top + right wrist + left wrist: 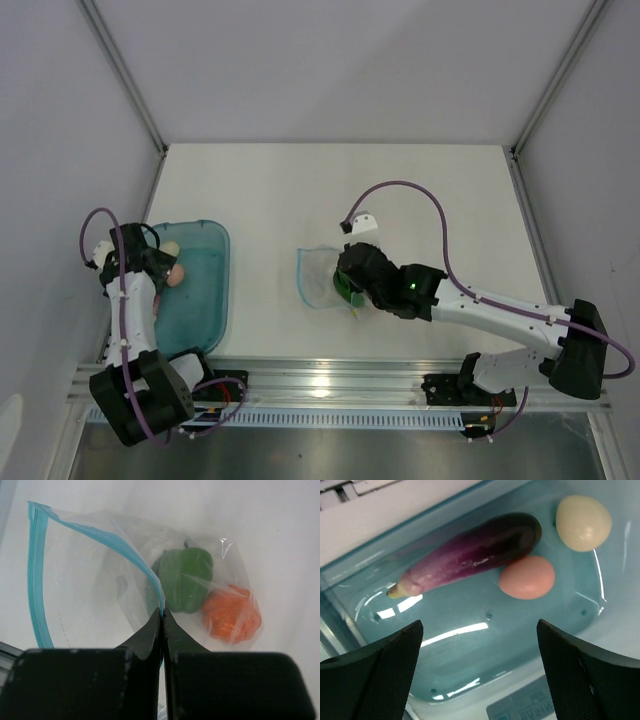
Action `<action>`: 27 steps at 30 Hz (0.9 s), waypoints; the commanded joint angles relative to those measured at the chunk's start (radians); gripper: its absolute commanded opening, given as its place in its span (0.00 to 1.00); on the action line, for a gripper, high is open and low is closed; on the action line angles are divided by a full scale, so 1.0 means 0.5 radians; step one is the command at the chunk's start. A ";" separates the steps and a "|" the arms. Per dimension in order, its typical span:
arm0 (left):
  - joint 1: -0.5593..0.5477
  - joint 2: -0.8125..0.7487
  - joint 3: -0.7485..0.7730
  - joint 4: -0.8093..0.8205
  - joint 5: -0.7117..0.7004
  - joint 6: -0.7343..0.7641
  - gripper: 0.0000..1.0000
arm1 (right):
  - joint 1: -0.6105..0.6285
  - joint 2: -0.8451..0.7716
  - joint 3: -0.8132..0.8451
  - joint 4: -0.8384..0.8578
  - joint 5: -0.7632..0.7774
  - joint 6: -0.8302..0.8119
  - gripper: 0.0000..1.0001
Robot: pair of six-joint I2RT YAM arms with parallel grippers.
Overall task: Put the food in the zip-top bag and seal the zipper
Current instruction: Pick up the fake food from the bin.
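Mid-frame, the right gripper (163, 612) pinches the zip-top bag's (90, 580) zipper (37, 580); green pepper (185, 577) and orange fruit (231, 612) lie inside. At left, the left gripper (479, 627) hangs wide open over eggplant (470, 555) and eggs (526, 576) in the tray (470, 650).

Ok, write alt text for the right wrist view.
The right gripper, shut, pinches the blue zipper of a clear zip-top bag, holding its mouth open. A green bell pepper and an orange fruit lie inside.
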 commanded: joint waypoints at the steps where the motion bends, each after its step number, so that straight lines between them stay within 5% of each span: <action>1: 0.034 0.036 -0.022 0.127 -0.228 0.148 0.95 | -0.008 0.032 0.017 0.053 -0.034 -0.025 0.00; 10: 0.074 0.232 -0.059 0.326 -0.262 0.446 0.96 | -0.008 0.072 0.005 0.096 -0.101 -0.009 0.00; 27: 0.157 0.061 -0.298 0.771 0.057 0.872 0.94 | -0.011 -0.014 -0.029 0.244 -0.141 -0.120 0.00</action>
